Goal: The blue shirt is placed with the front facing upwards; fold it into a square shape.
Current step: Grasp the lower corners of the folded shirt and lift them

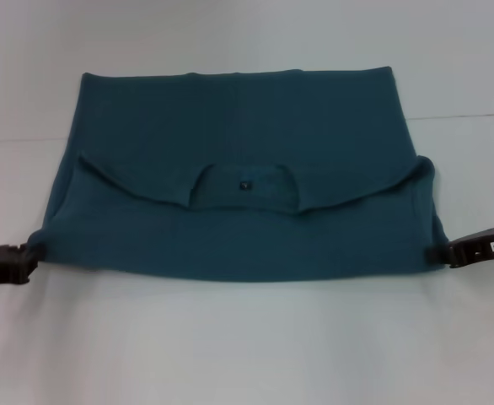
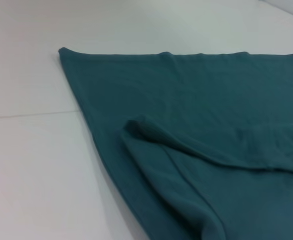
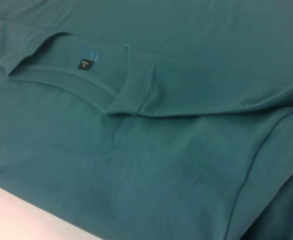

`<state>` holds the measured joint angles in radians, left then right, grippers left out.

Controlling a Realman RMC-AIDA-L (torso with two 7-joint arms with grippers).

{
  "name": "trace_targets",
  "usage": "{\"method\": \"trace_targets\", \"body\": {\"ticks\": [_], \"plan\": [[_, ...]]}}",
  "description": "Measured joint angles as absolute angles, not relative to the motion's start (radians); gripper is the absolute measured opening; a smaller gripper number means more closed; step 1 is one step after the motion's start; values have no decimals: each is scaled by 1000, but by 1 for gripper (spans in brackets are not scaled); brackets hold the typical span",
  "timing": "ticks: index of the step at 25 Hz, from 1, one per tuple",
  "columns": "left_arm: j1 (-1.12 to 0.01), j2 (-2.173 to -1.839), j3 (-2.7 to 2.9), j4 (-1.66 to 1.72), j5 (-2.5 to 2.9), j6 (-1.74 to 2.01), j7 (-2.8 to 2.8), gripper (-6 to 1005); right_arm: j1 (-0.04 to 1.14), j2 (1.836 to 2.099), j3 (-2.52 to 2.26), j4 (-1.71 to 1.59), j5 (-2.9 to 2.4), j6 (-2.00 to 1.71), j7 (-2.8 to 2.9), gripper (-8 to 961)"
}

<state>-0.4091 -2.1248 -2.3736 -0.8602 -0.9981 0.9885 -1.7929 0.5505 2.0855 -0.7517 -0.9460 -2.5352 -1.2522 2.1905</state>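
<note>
A plain white table (image 1: 247,346) fills the head view, with a thin seam line running across it behind the middle of the garment. Nearest the robot, the bare tabletop stretches along the near edge. Just beyond it lies the blue shirt (image 1: 238,169), folded crosswise into a wide band across the table's centre, plain teal side up. Its near folded edge runs from one gripper to the other. The left gripper (image 1: 28,256) is at the shirt's near left corner, and the right gripper (image 1: 441,251) is at the near right corner; each is closed on the cloth there, the fingers clamped on the fabric. Farther back, the top layer ends in a curved edge, where the neck opening shows with its small black label (image 3: 84,65) on the inside of the collar band (image 3: 136,92). In the left wrist view a folded sleeve edge (image 2: 151,130) lies over the lower layer. Farthest off, the shirt's straight far edge lies flat on the table, beyond the seam line.
</note>
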Motion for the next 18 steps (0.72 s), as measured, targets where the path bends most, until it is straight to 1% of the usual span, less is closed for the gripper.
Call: {"method": "trace_targets", "body": {"ticks": [10, 18], "plan": [[-340, -2124, -2390, -872, -1048, 1076, -1736, 71, 514, 2088, -752, -948, -2472, -1323, 2130, 35], [-308, -2128, -2458, -865, -1068, 1143, -1670, 71, 444, 2090, -744, -967, -2363, -1365, 2036, 35]]}}
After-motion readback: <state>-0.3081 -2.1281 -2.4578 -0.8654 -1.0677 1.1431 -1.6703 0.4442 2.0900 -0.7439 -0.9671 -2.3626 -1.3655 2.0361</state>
